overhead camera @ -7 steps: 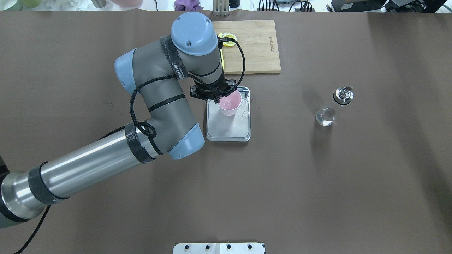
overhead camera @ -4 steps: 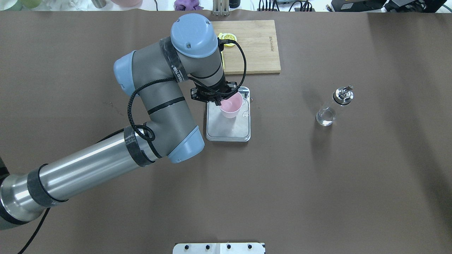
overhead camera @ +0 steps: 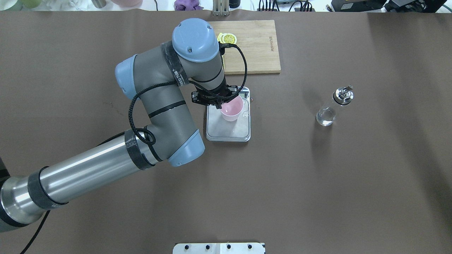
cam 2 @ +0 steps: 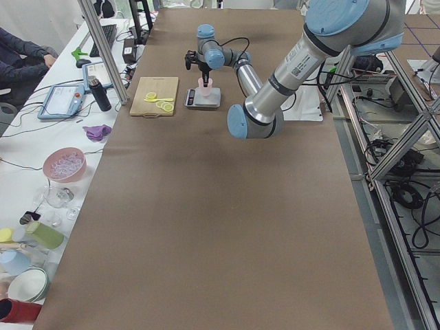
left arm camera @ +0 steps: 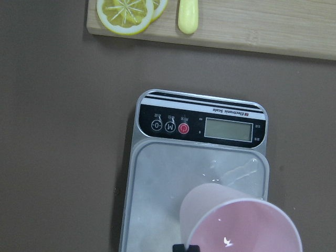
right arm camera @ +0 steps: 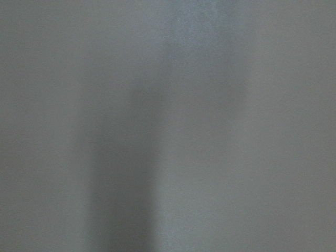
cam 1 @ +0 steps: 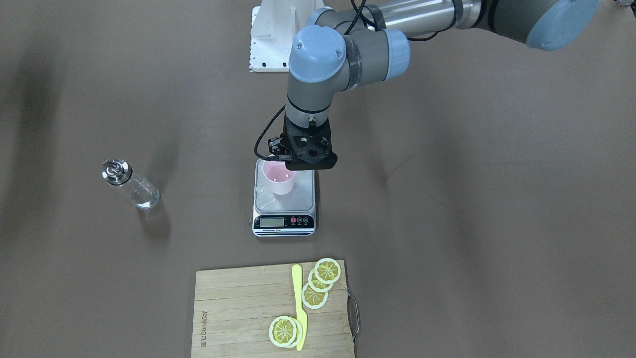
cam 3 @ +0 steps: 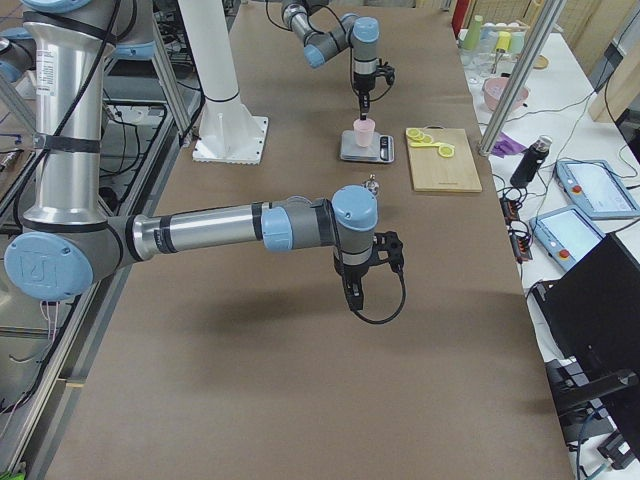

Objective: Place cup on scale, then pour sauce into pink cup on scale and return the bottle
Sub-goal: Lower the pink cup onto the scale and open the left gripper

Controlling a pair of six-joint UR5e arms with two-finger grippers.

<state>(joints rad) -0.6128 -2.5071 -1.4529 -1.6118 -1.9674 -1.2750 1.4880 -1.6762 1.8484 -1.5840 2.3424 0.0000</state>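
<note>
The pale pink cup [overhead camera: 232, 109] is upright over the middle of the steel scale [overhead camera: 227, 132]. My left gripper [overhead camera: 220, 104] is shut on the cup's rim, one finger inside and one outside. I cannot tell whether the cup's base touches the platform. In the left wrist view the cup [left arm camera: 239, 223] fills the lower right above the scale [left arm camera: 157, 184]. The clear glass bottle [overhead camera: 333, 106] with the chrome spout stands alone to the right, clear liquid in it. My right gripper [cam 3: 355, 290] hangs over bare table far from the bottle; I cannot tell its state.
A wooden cutting board [overhead camera: 254, 46] with lemon slices [cam 1: 323, 278] and a yellow knife [cam 1: 298, 303] lies just beyond the scale. The white base plate [overhead camera: 219, 248] is at the near edge. The right wrist view shows only blurred grey.
My left gripper has shifted the cup slightly toward the middle of the scale's platform. The bottle has not moved.
</note>
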